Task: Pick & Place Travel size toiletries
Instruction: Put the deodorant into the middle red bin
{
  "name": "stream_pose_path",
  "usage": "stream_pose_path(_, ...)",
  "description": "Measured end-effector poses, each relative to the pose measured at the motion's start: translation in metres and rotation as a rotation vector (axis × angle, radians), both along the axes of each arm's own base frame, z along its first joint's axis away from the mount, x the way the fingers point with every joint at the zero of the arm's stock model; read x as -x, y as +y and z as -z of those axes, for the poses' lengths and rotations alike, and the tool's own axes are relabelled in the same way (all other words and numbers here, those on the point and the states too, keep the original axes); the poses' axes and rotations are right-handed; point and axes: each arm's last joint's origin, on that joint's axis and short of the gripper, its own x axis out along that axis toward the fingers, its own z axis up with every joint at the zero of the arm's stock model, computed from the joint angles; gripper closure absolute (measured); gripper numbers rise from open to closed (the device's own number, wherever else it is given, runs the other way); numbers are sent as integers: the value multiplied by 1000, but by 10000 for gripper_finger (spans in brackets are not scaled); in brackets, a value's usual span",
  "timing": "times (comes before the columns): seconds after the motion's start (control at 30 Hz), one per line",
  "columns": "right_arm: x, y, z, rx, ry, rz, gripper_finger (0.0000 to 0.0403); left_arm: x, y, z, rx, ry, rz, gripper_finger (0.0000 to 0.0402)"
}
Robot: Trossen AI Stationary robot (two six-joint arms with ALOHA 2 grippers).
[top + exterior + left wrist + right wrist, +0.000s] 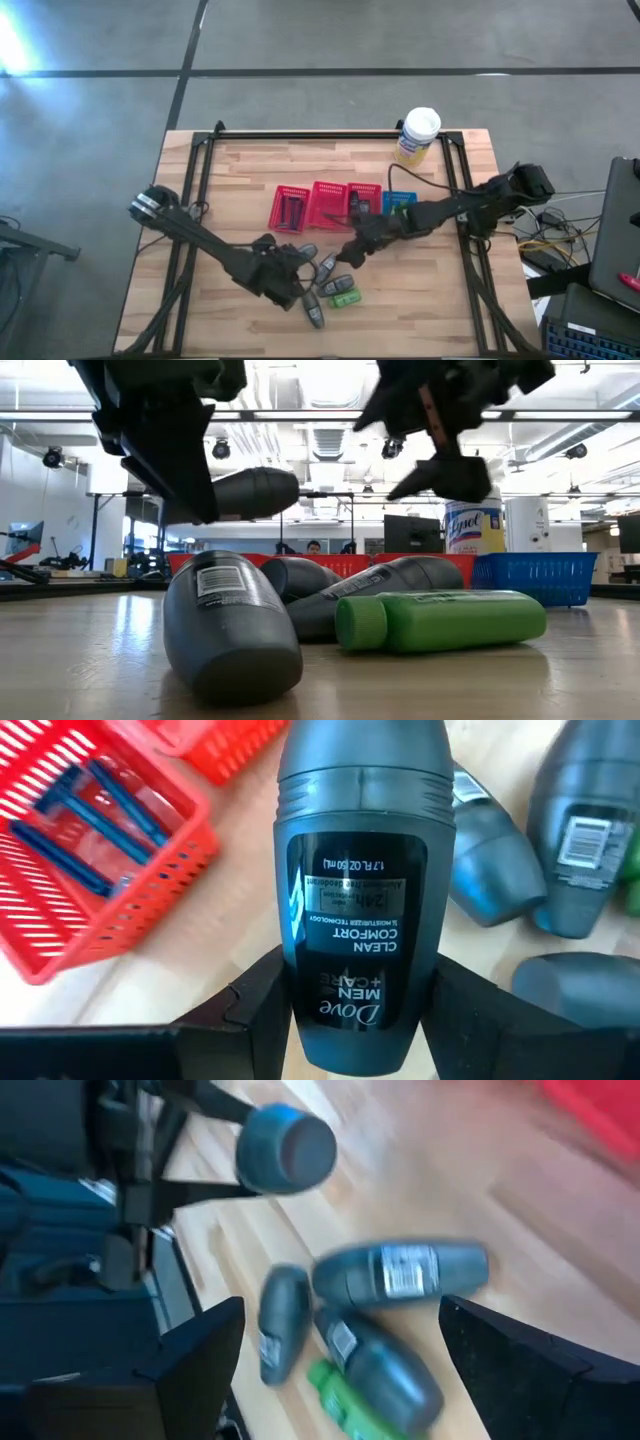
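My left gripper (290, 272) is shut on a dark grey Dove deodorant bottle (362, 870), raised above the table near the pile. The other toiletries lie on their sides on the wood: dark grey bottles (327, 266) (230, 625) (400, 1270) and a bright green bottle (440, 620) (345, 298). My right gripper (352, 250) (340, 1308) hangs open just above the pile's far right side and touches nothing. Blue razor sticks (95, 830) lie in a red basket (290, 208). My left gripper pinches the Dove bottle between its two fingers (250, 1020) at the lower body (350, 1010), near the end away from the cap. The bottle's length runs across the fingers. The bottle is lifted clear and lies about level in the low view (250, 490).
Three red baskets (330, 205) and a blue basket (400, 203) stand in a row across the table's middle. A white-and-yellow canister (417, 135) stands at the far right edge. Bare wood (230, 180) lies left of the baskets. A person (314, 547) shows far behind the table.
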Motion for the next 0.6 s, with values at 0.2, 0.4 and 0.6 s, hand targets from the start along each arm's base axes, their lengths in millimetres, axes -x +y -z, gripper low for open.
stream_pose_path(0.2, -15, -25, -4, -38, -112, 16, 60, 14, 8, -11, 12, -64, -1, 218)
stream_pose_path(0.4, -27, -42, 7, -112, -141, 20, 49, 17, 11, -23, -14, -140, 58, 218)
stream_pose_path(0.6, -37, -45, 7, -190, -227, -5, 44, 14, 11, -25, -41, -158, 93, 218)
